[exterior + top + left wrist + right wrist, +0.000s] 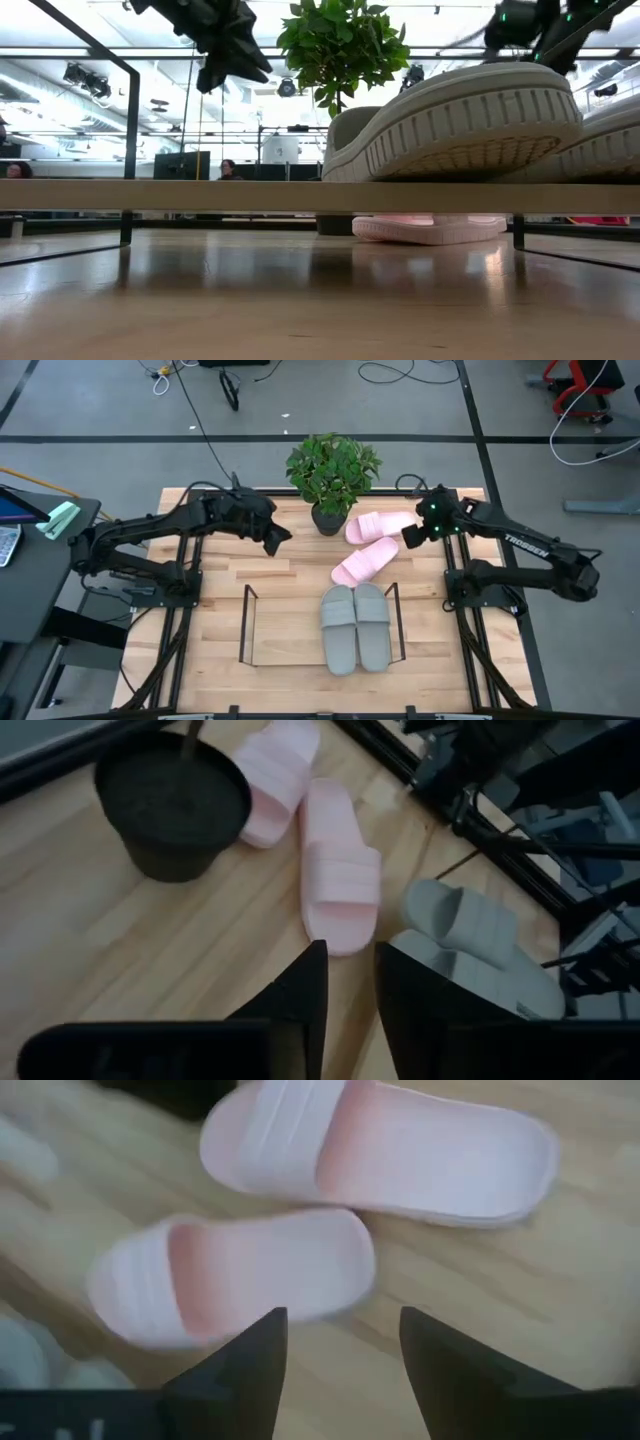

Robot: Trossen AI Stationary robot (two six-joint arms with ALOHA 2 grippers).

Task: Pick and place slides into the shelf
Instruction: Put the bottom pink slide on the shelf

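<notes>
High view: nearest, the grey slides (356, 626) lie side by side at the right end of the shelf (245, 625), leaving room for the pink pair. Beyond, the pink slides (368, 548) lie on the surface by the plant (331, 472). The right end effector (413, 536) hovers over them, parted, empty; the left end effector (276, 538), narrowly parted, holds nothing.

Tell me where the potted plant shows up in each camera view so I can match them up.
High view: potted plant at the table's far edge, centre, beside the pink slides.
Low view: its leaves at top centre, behind the grey slides.
Left wrist view: only its dark pot, upper left, next to the pink slides.
Right wrist view: not clearly in it.
Shared landmark: the pink slides.
</notes>
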